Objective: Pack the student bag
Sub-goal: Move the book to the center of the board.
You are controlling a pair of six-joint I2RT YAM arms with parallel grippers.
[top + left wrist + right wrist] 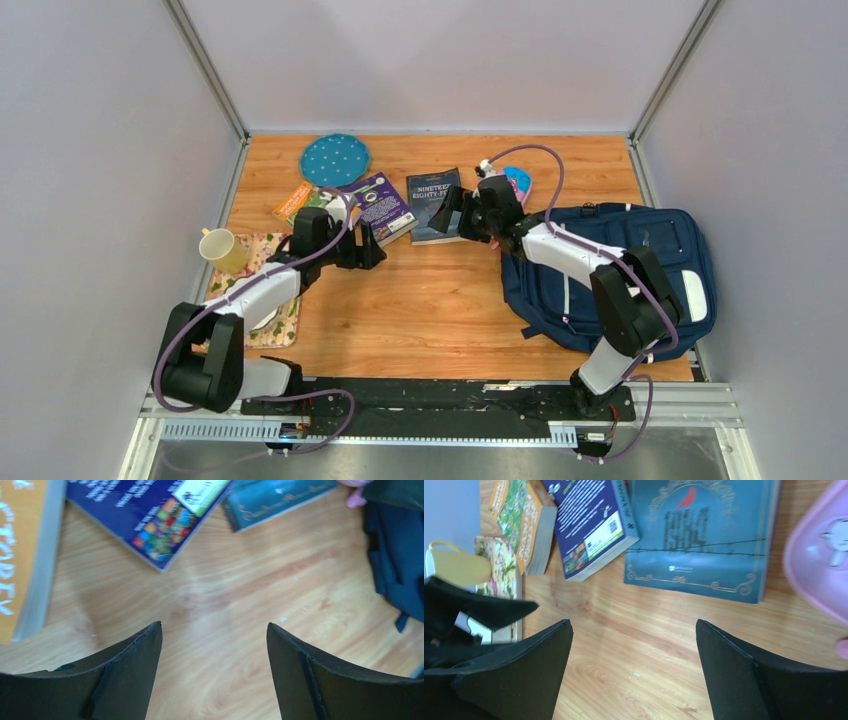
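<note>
The navy blue student bag [620, 270] lies flat at the table's right side; its edge also shows in the left wrist view [400, 555]. My left gripper [372, 248] is open and empty, low over bare wood just in front of a blue-purple book [385, 205]; its jaws [215, 625] stand wide apart. My right gripper [447, 214] is open and empty [634, 622], hovering over wood at the near edge of a dark teal "1984" book [704, 535], left of the bag. A pink pencil case [819, 565] lies just right of that book.
An orange book [300, 200] lies left of the blue-purple book [589, 520]. A blue dotted round pad [335, 158] sits at the back. A yellow mug [225, 250] stands on a floral mat [262, 300] at the left. The two grippers are close together.
</note>
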